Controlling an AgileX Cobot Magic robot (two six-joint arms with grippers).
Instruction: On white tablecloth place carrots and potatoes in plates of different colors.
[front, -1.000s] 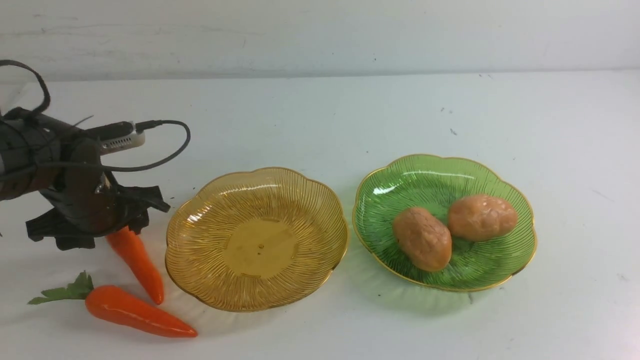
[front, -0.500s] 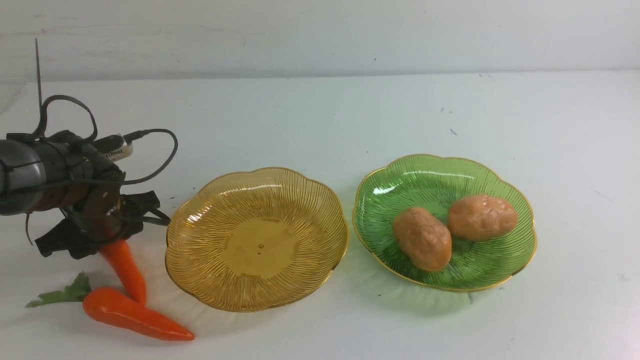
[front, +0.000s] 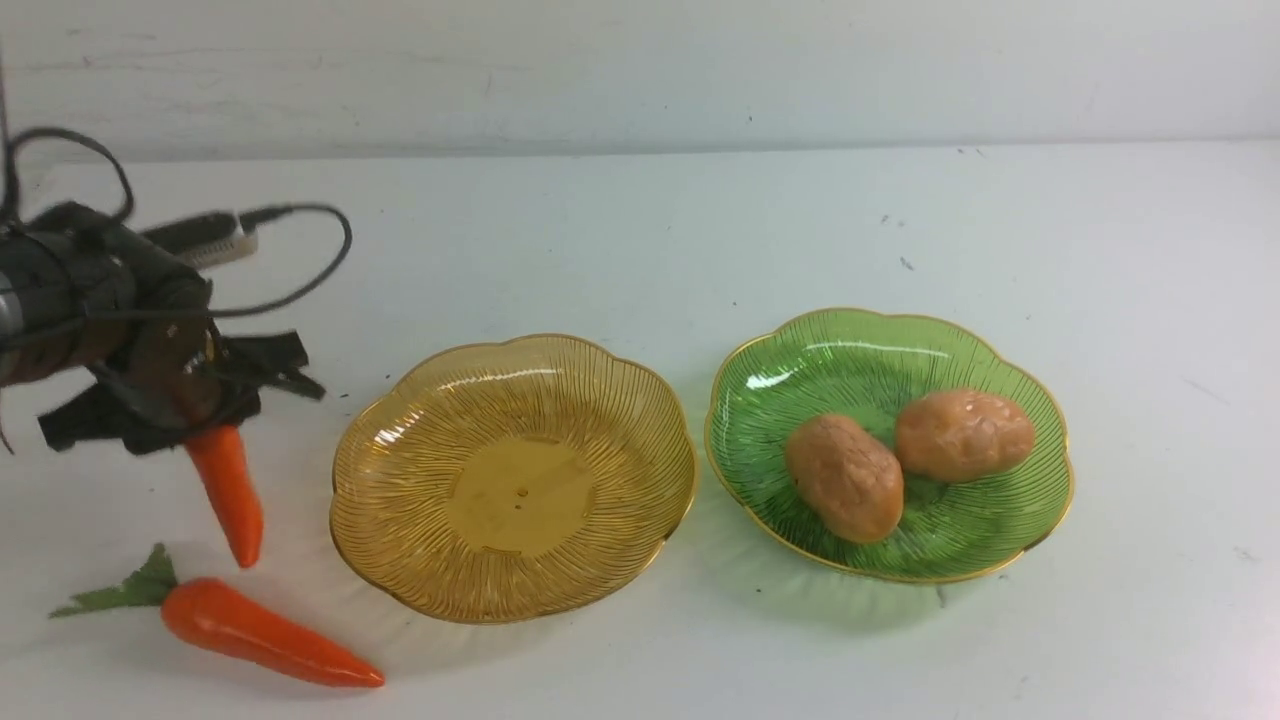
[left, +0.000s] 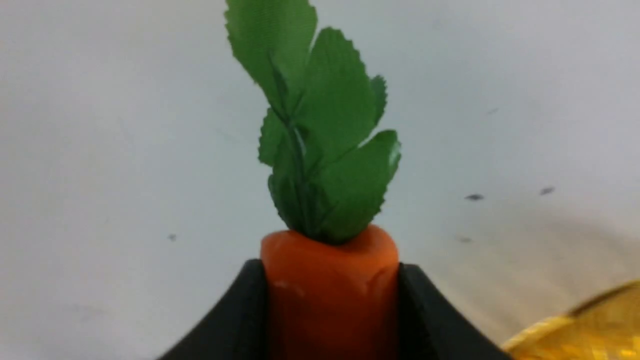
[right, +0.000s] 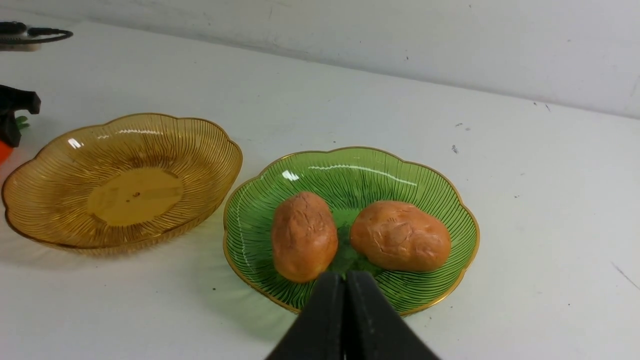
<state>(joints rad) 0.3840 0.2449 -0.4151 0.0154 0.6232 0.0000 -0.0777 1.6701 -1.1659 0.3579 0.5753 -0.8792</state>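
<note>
potatoes (front: 845, 490) in right plate (front: 860, 350)

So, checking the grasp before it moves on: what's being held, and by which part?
The left gripper clamps one carrot by its thick leafy end; the right gripper holds nothing.

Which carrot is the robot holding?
The hanging carrot, point down in the left gripper; the other carrot lies flat on the tablecloth.
</note>
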